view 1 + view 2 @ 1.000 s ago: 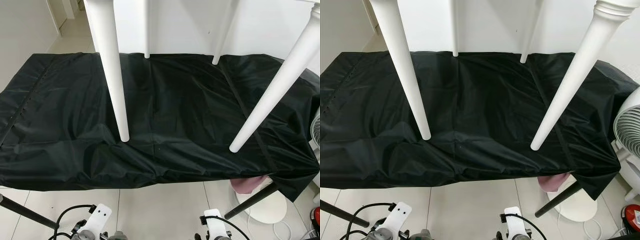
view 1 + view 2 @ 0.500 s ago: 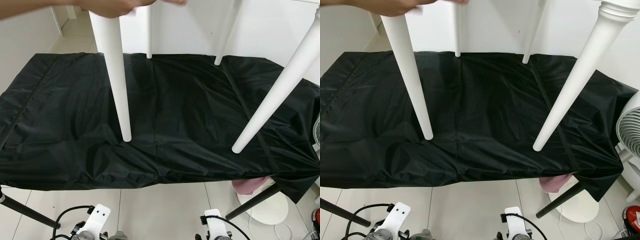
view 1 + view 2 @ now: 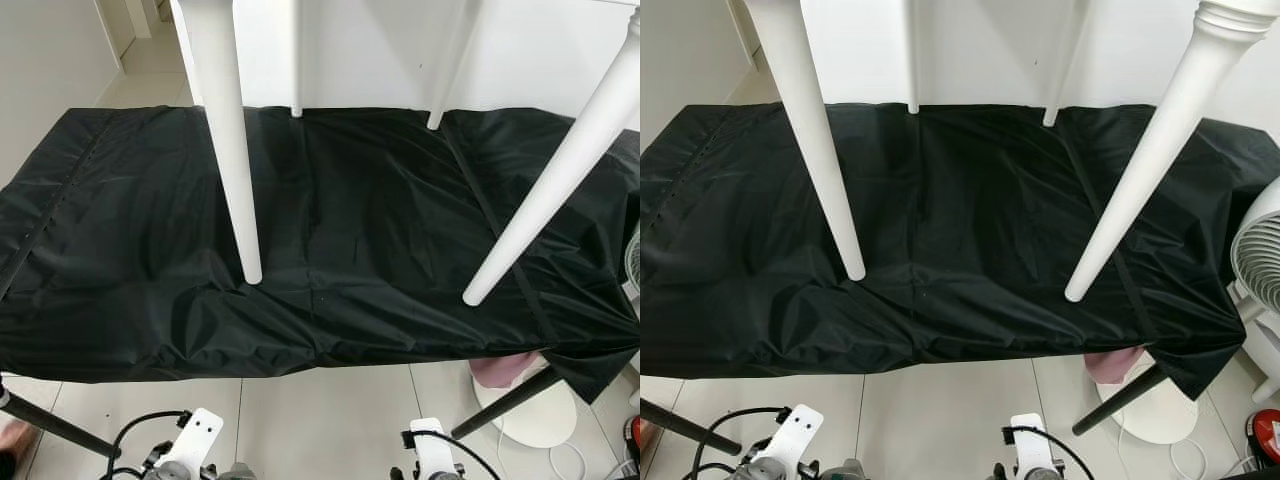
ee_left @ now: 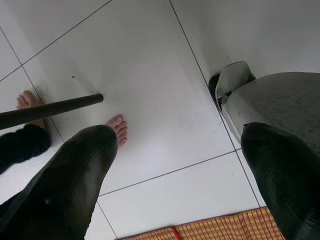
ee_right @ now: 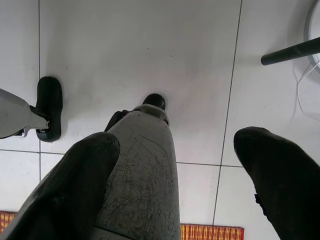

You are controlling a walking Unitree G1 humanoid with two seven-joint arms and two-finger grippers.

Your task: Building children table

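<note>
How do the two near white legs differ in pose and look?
The left leg hangs close to vertical, tilting only slightly, while the right leg slants steeply, with its tip set inward toward the middle. The right leg shows a turned, ringed collar near its top in the right eye view; the left leg's visible length is plain. Both are white, taper to rounded tips, and end over the black cloth.
</note>
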